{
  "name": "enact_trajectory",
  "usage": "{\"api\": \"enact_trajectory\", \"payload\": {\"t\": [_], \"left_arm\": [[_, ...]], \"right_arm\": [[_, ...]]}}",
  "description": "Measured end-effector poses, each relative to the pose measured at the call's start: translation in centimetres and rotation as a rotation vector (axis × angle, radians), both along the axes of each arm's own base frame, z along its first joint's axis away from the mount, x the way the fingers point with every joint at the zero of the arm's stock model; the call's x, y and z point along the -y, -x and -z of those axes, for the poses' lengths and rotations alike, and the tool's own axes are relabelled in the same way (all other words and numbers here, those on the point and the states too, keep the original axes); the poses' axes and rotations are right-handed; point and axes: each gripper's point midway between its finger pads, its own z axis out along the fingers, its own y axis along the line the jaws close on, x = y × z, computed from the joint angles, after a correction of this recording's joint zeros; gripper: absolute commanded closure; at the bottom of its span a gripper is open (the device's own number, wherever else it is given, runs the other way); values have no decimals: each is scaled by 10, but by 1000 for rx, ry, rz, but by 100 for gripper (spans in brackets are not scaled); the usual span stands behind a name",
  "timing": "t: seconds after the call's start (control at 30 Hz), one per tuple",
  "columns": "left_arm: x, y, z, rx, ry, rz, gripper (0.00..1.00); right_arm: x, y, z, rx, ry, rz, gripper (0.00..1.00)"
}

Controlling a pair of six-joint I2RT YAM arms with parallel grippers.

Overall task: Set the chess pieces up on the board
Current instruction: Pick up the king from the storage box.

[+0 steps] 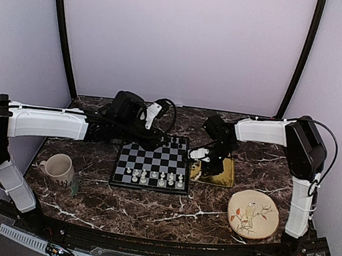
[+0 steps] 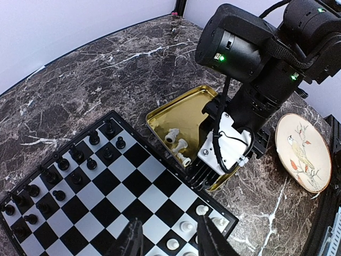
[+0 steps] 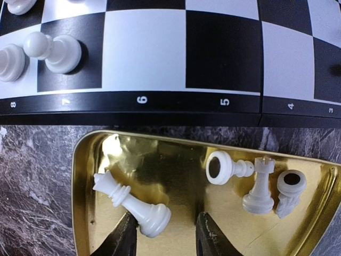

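right gripper (image 3: 165, 217): jaws apart at a medium gap, nothing clamped; low over the gold tray (image 3: 176, 160).
target: lying white piece (image 3: 133, 201), crowned, flat on the tray floor.
where from gripper: base sits in the gap between the fingertips, off-centre toward the 9 o'clock finger; touching it or just beside it, can't tell. Crown lies out at 10 o'clock.
long axis: 10-to-4 o'clock in the right wrist view, oblique to the 9–3 closing line. My read: closing now pinches the flared base, not the stem, so it may skid or swivel. A small shift toward 10 o'clock looks safer.
other white pieces (image 3: 259, 186): three, near 2 o'clock, well apart from the jaws.
board (image 3: 160, 48): at 12 o'clock, just beside the tray; a white pawn (image 3: 53, 50) stands on it near the 7 mark.
left gripper (image 2: 170, 221): jaws apart, empty, over the board.
nearer arm: right, clearly.
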Motion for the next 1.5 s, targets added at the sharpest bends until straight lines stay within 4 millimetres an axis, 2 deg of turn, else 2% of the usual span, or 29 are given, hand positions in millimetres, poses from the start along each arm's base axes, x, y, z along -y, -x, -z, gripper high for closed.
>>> {"api": "enact_trajectory", "payload": {"t": [0.17,0.3,0.57,0.83,1.0,1.17,1.3,1.5], "left_arm": [[0,0,0,0,0,0,64],[0,0,0,-1,2,2,63],[1,1,1,-10,6,6,63],[2,2,1,-11,9,10,63],[2,2,0,-10,10,10,64],[2,1,0,-8,12,9,63],[4,1,-2,-3,23,8,63],[11,7,-1,-3,78,50,63]], "right_arm": [[-3,7,1,-2,9,-38,55],[-5,11,1,-5,15,-64,55],[-6,14,2,4,34,-90,66],[2,16,2,12,71,-97,82],[4,19,1,5,75,-88,86],[8,19,0,-19,59,-41,87],[13,14,-4,-86,-13,67,87],[23,-10,-35,-207,-220,304,87]]}}
